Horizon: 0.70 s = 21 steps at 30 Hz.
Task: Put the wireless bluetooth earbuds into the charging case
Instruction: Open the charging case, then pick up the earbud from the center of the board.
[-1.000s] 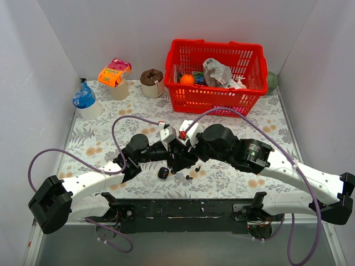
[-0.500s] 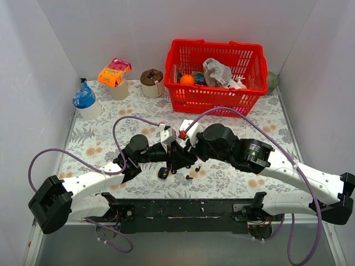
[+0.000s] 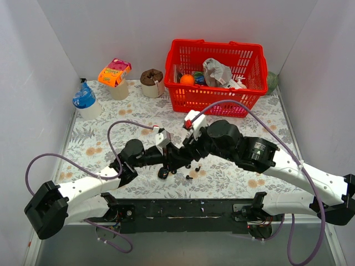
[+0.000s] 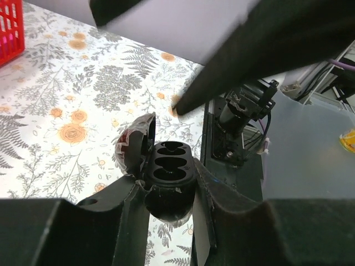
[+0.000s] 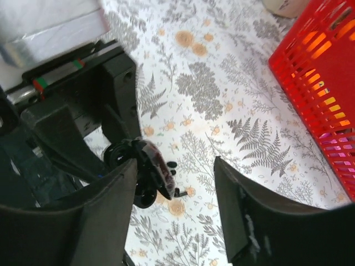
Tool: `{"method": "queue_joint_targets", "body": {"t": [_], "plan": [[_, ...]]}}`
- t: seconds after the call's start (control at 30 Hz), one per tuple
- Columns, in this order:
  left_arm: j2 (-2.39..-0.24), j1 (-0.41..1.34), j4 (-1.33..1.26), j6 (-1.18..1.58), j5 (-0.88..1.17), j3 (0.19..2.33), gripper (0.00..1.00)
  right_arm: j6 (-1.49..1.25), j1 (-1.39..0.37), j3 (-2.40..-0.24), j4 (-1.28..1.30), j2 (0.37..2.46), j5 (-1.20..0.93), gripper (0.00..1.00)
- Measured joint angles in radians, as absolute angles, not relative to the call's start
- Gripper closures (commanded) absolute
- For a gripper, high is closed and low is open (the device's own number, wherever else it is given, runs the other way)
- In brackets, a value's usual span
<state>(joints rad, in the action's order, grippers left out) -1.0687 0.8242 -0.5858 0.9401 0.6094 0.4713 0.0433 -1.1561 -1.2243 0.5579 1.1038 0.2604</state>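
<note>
- Two tiny earbuds [image 3: 189, 177], I think, lie on the table [image 3: 100, 133] by its front edge, near the case
- Left gripper [image 4: 166, 194] is shut tight on the open charging case [image 4: 169, 169]
- Right gripper [image 5: 175, 166] is wide open, holding nothing
- The smooth round case could slip or tip in that pinch

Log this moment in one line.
left tool: shut on charging case, lid open | right tool: open, empty | earbuds: on table
</note>
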Motion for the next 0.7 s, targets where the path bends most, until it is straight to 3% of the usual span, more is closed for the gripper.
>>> {"method": "queue_joint_targets", "body": {"t": [0.17, 0.3, 0.37, 0.7], "plan": [[-0.961, 0.824, -0.604, 0.94, 0.545, 0.402, 1.0, -0.039, -1.083, -1.245, 0.515, 1.052, 0.274, 0.31], [-0.809, 0.822, -0.615, 0.943, 0.505, 0.339, 1.0, -0.106, -0.955, -1.185, 0.459, 0.977, 0.246, 0.42], [-0.724, 0.822, -0.608, 0.944, 0.494, 0.314, 1.0, -0.139, -0.917, -1.102, 0.421, 0.951, 0.238, 0.49], [-0.446, 0.822, -0.503, 0.968, 0.445, 0.253, 1.0, -0.23, -0.925, -0.704, 0.372, 1.085, 0.061, 0.52]]}}
